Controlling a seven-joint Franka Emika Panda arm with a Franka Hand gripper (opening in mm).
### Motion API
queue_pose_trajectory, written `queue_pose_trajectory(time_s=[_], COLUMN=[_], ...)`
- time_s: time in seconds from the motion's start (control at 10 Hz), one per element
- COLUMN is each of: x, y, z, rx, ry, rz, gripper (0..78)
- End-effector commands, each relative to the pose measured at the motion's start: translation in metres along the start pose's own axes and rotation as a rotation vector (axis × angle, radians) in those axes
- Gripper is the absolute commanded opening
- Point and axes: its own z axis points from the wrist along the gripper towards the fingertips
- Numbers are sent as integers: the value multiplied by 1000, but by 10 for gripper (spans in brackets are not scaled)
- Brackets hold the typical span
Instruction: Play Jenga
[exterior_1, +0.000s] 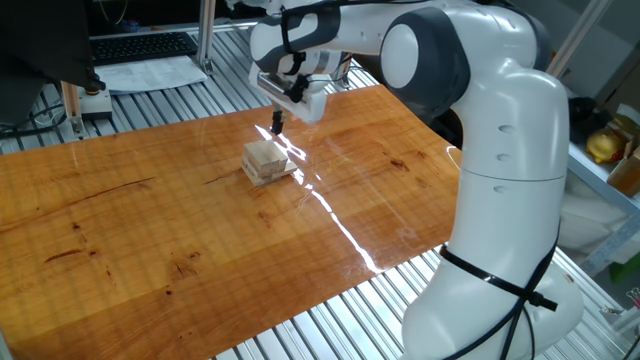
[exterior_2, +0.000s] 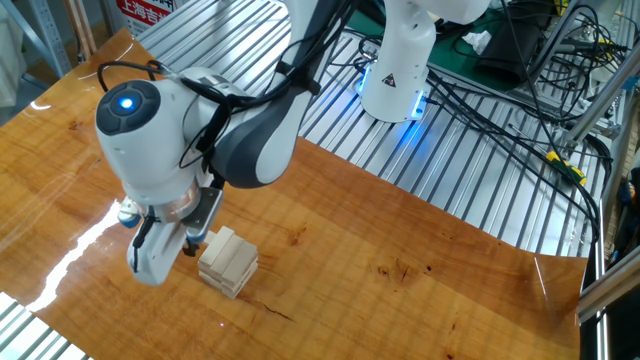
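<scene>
Table (exterior_1: 150, 220): glossy orange-brown wood, streaked with glare. Jenga (exterior_1: 266, 160): low stack of pale blocks in crossed layers, stood near the table's middle. Gripper (exterior_1: 278, 124): hung just beside and above the stack, apart from it, holding nothing; fingers looked close together, exact gap untellable.

The dark fingers (exterior_1: 277, 123) are too small here to tell their gap. From the other side, the white arm's wrist (exterior_2: 160, 245) hides them partly.
</scene>
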Motion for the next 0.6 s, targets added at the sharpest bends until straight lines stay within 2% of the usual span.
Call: queue_pose_trajectory(time_s=[0.1, 0.3, 0.4, 0.5, 0.6], x=[-13, -27, -36, -36, -41], y=[-15, -28, -35, -35, -40], z=[-14, -7, 0, 0, 6], rx=[68, 65, 61, 61, 60], ry=[-19, -16, -4, -4, -4], rz=[-49, -69, -49, -49, -11], gripper=[0, 0, 0, 0, 0])
